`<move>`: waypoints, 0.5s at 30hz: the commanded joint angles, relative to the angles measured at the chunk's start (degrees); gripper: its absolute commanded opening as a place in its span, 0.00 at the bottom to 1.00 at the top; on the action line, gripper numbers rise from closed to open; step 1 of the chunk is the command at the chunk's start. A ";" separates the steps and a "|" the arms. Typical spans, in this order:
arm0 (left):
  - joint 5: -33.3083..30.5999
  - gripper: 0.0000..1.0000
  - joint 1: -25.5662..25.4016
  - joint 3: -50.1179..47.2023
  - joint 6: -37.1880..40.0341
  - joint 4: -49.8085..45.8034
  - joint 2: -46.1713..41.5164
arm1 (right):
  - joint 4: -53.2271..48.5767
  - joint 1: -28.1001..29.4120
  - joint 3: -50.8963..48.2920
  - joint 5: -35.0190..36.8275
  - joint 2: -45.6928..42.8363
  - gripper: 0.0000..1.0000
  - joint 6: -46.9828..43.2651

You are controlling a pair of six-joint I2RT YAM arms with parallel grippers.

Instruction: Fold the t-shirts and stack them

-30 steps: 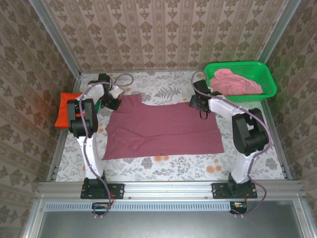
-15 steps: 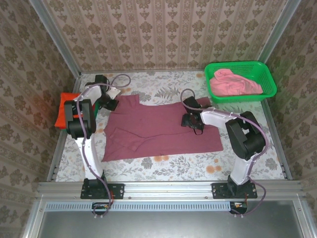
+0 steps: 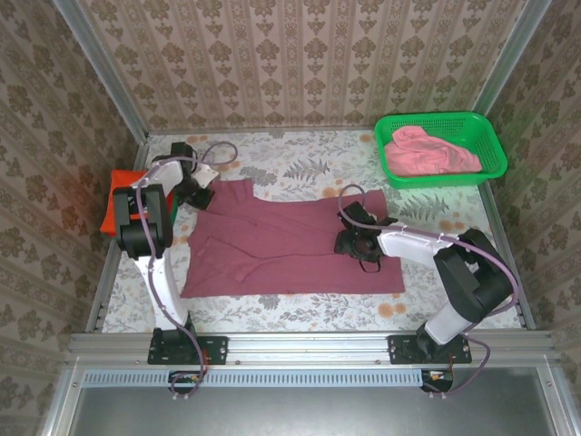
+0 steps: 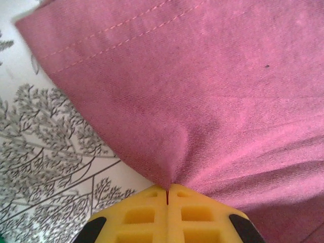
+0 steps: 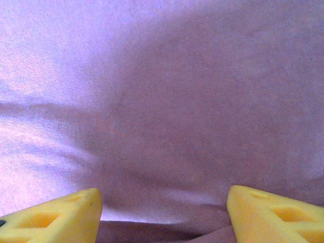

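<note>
The maroon shirt point(image 3: 272, 259) lies spread on the tabletop point(image 3: 300, 309); the right tool point(image 3: 356, 245) gapes low over its right half and should pinch just the edge; farther left, the left tool point(image 4: 167, 195) is clamped on a plain edge; lift both evenly; the pink shirt point(image 3: 427, 153) waits in the basket point(image 3: 436, 116).

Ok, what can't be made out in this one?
- Orange t-shirt, top external: partly behind the left arm, so its fold is unclear.
- Pink t-shirt, top external: bunched in the basket; one garment or several, too small to tell.
- Right gripper, right wrist: jaws open over the maroon t-shirt; the close view hides whether they touch it.
</note>
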 commanded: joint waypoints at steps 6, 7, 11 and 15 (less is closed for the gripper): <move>2.61 0.00 1.23 -0.97 3.33 -1.40 -5.31 | -4.06 2.87 -0.78 -2.20 -4.46 0.68 6.01; 4.31 0.00 1.14 -1.08 3.15 -0.38 -5.52 | -5.15 2.50 0.83 -0.55 -4.76 0.68 5.17; 10.94 0.00 0.71 -1.44 3.20 2.42 -6.08 | -7.26 -1.45 6.99 6.27 -3.53 0.69 2.64; 11.61 0.00 0.36 0.43 4.75 0.76 -4.73 | -4.90 -7.46 11.91 9.28 0.78 0.69 0.56</move>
